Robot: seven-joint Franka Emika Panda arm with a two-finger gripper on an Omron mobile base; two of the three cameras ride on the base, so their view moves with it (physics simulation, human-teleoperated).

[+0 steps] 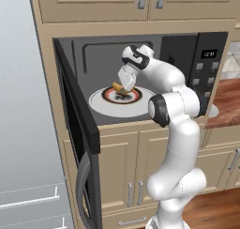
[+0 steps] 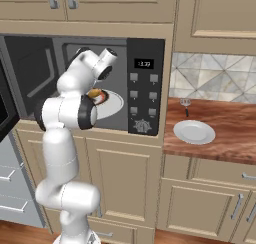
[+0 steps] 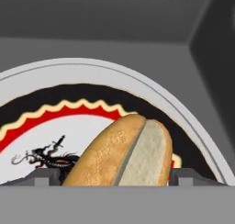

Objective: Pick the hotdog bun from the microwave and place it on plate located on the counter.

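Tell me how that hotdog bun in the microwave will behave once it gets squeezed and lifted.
The hotdog bun is bread, split along its length, so it will probably dent under pressure and might gape at the slit. It looks light for its size, so lifting should take little force. Its rounded, oblong shape could let it rock or roll on the patterned white plate if the tool nudges it.

Pretty standard look: chunky glossy white arm (image 1: 176, 143) with rounded, bulbous segments and dark black bands at the joints, filling the lower right of the left base view. Small dark grey fingertips (image 3: 46, 176).
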